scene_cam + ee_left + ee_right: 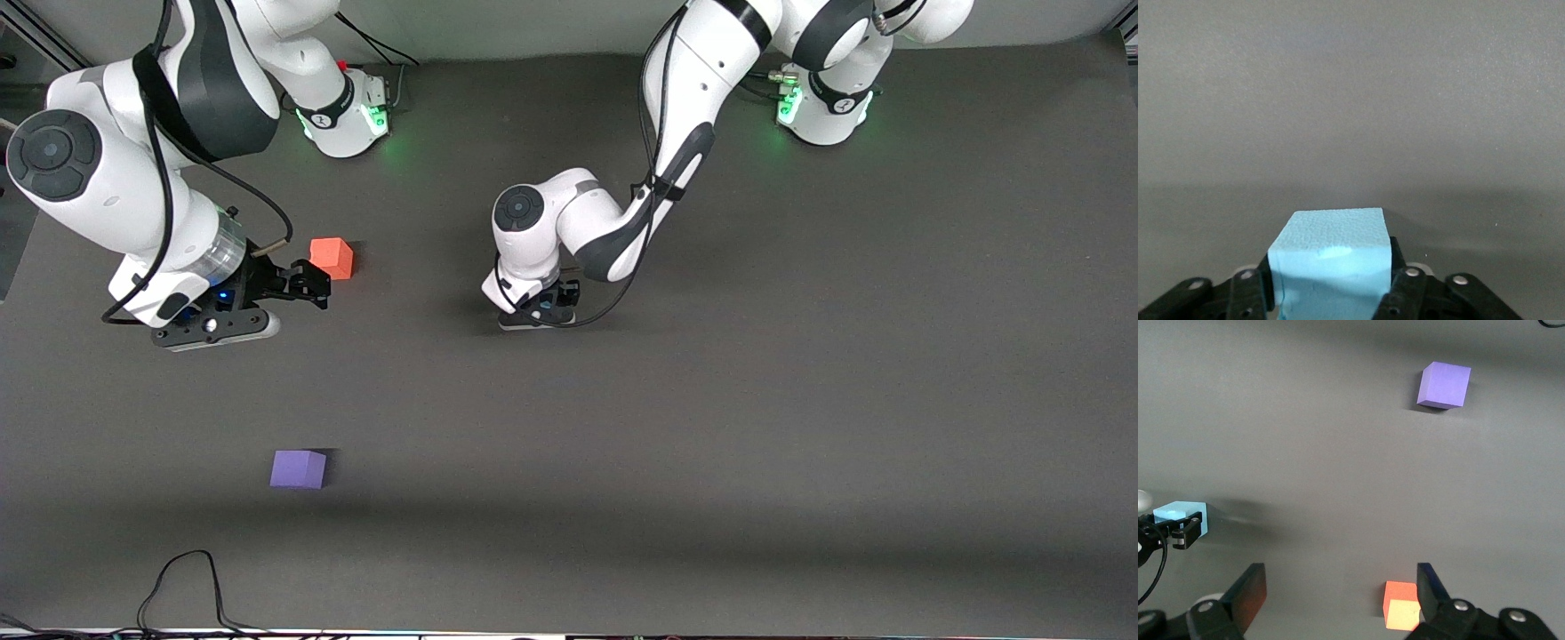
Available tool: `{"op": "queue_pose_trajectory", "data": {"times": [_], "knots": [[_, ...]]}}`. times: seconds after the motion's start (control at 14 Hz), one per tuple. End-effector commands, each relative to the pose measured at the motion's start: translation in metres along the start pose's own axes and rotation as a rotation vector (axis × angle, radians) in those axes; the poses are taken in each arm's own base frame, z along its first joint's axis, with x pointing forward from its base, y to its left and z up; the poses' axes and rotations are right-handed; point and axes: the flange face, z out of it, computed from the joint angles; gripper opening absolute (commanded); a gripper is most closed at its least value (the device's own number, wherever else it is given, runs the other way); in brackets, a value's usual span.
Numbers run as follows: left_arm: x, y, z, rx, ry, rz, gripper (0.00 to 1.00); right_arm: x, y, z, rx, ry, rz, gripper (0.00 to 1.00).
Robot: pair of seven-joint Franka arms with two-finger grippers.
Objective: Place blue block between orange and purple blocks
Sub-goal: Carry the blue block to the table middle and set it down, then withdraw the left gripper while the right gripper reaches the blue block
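While the blue block (pixel 1330 263) sits between the fingers of the left gripper (pixel 544 311), low at mid-table, the frames do not settle whether the grip is firm. From it, the orange block (pixel 332 258) lies at nine o'clock in the front view and the purple block (pixel 298 468) at eight o'clock. With its fingers spread and empty, the right gripper (pixel 307 283) waits high above the orange block. Placement between the pair remains undone.
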Motion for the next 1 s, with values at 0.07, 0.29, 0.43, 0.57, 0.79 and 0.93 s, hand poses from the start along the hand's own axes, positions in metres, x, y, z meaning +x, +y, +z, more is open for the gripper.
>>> {"op": "queue_pose_trajectory", "data": {"times": [0.07,0.29,0.43,0.57,0.79,0.93], "knots": [[0.028,-0.014,-0.036,0.05,-0.013,-0.031,1.0,-0.004,-0.003,-0.011,0.032,-0.002,0.029,1.0],[0.09,-0.076,-0.157,-0.031,-0.093,-0.048,1.0,-0.004,-0.004,-0.011,0.036,-0.003,0.03,1.0],[0.125,-0.135,-0.217,-0.085,-0.153,-0.042,1.0,-0.005,-0.009,-0.01,0.052,-0.007,0.031,1.0],[0.162,-0.214,-0.257,-0.106,-0.209,-0.027,1.0,-0.008,-0.03,-0.006,0.054,-0.018,0.033,1.0],[0.203,-0.353,-0.301,-0.132,-0.285,0.034,1.0,-0.017,-0.12,0.015,0.104,-0.049,0.066,1.0],[0.214,-0.438,-0.325,-0.134,-0.295,0.08,1.0,-0.023,-0.176,0.032,0.122,-0.039,0.131,1.0]]}}
